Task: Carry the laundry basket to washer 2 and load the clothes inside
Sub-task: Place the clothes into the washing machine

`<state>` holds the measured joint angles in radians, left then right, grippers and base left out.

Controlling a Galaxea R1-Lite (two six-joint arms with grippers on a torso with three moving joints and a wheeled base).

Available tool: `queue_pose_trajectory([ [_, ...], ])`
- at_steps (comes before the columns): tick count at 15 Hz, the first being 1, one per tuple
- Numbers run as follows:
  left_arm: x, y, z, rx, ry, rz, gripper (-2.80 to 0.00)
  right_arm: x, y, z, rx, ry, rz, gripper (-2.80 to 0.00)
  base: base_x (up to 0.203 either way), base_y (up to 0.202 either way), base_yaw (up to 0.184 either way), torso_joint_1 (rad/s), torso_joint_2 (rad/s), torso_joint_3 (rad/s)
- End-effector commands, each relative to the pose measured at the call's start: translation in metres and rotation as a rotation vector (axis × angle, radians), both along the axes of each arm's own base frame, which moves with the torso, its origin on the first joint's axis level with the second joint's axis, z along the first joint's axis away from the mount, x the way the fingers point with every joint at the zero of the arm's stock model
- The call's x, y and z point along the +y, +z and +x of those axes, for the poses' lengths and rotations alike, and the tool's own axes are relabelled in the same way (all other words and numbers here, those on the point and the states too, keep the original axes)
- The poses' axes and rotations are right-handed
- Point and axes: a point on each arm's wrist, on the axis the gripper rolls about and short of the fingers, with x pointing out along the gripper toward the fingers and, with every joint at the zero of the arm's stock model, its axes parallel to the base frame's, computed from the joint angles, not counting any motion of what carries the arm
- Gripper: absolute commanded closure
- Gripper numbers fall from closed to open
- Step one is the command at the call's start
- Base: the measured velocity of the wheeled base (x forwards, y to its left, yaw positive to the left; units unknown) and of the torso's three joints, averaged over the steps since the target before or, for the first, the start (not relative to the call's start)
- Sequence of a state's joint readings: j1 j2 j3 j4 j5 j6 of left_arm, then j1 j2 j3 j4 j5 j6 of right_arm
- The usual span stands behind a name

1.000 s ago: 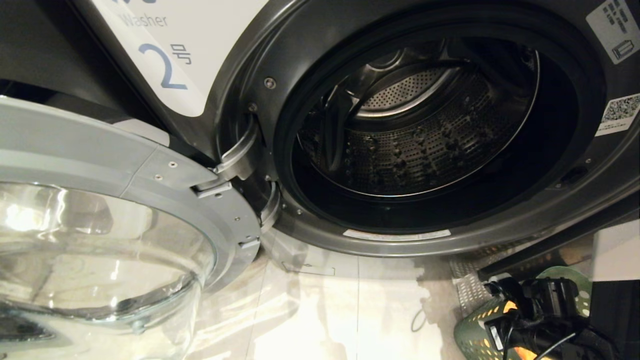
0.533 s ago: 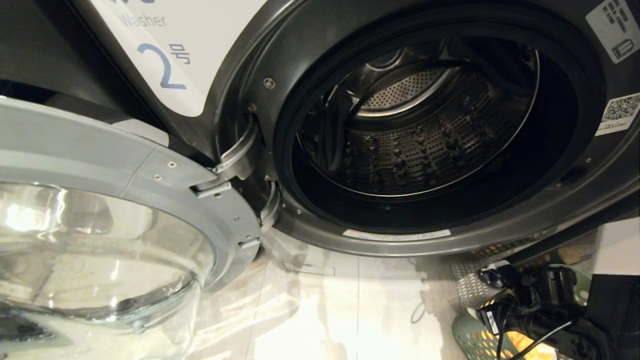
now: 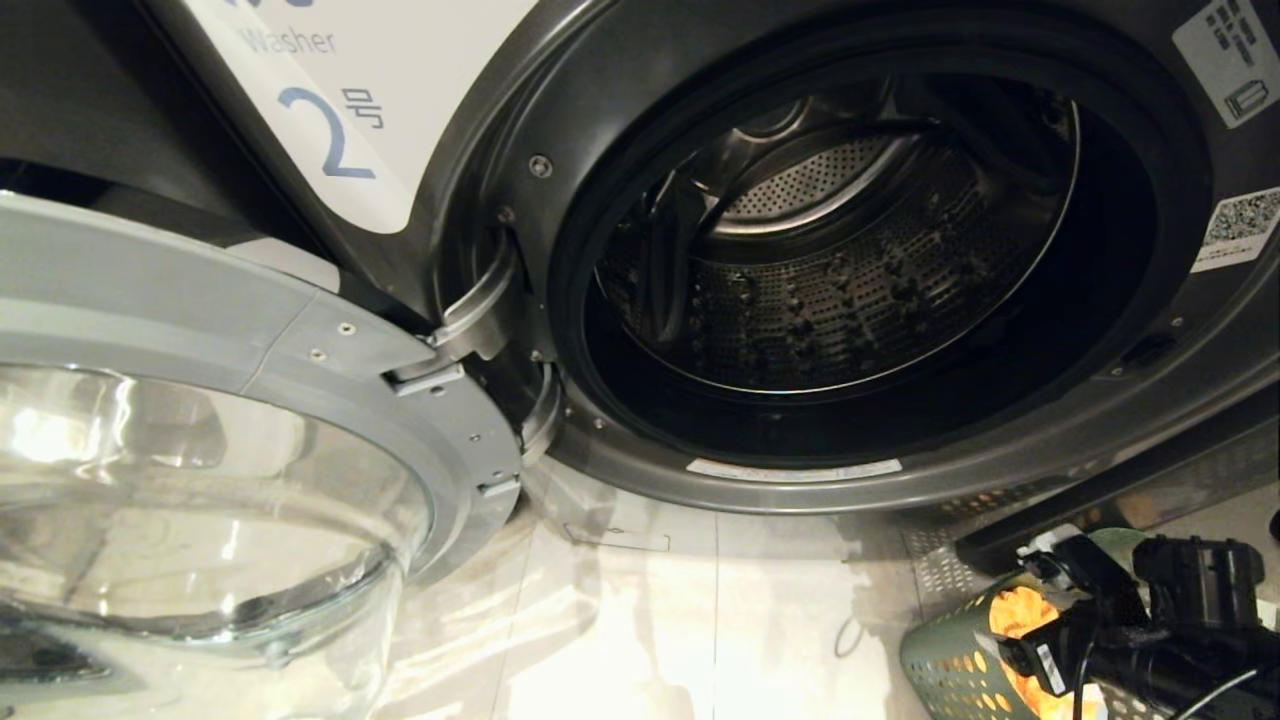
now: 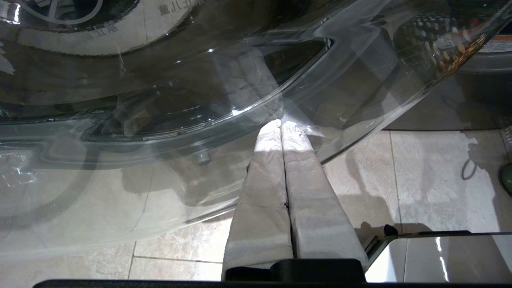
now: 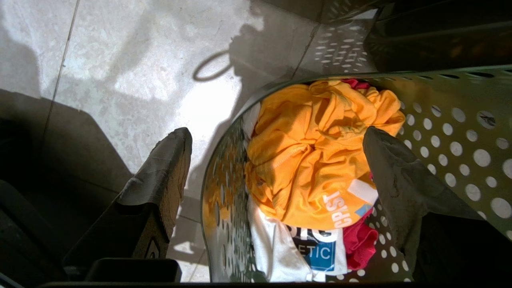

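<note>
Washer 2 (image 3: 620, 120) stands with its door (image 3: 230, 330) swung wide to the left and its drum (image 3: 830, 270) dark, with nothing visible in it; the laundry basket (image 3: 950, 665) sits on the tiled floor (image 3: 700, 620) just below the washer's right front corner; the right gripper (image 5: 276, 148) hangs over the basket's rim with its fingers spread wide, holding nothing, one finger outside the wall and one inside above the clothes (image 5: 312, 160), yellow on top of white and red; the left gripper (image 4: 282, 126) is pressed closed, empty, its tips close beneath the door's glass
</note>
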<state>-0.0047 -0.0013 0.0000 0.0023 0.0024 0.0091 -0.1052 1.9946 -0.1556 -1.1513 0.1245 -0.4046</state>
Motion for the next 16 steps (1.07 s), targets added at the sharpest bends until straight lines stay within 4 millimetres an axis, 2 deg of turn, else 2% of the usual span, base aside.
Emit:
queue_pose_trajectory([
  [1,0.000,0.000,0.000,-0.001,0.001,0.000,0.00,-0.004,0.010,-0.004,-0.042,-0.013,-0.005,-2.80,0.000,0.000,0.000,0.000,0.00,0.000],
  [6,0.000,0.000,0.000,-0.001,0.001,0.000,0.00,-0.020,0.014,-0.009,-0.057,-0.095,0.006,-2.80,0.000,0.000,0.000,0.000,0.00,0.000],
  [10,0.000,0.000,0.000,-0.001,0.001,0.000,0.00,-0.029,0.018,-0.027,-0.053,-0.172,0.028,-2.80,0.000,0.000,0.000,0.000,0.00,0.000],
  [13,0.000,0.000,0.000,-0.001,0.001,0.001,0.00,-0.031,0.018,-0.052,-0.007,-0.236,0.043,-2.80,0.000,0.000,0.000,0.000,0.00,0.000],
  [16,0.000,0.000,0.000,-0.001,0.001,0.000,0.00,-0.033,0.021,-0.061,0.031,-0.323,0.077,-2.80,0.000,0.000,0.000,0.000,0.00,0.000],
])
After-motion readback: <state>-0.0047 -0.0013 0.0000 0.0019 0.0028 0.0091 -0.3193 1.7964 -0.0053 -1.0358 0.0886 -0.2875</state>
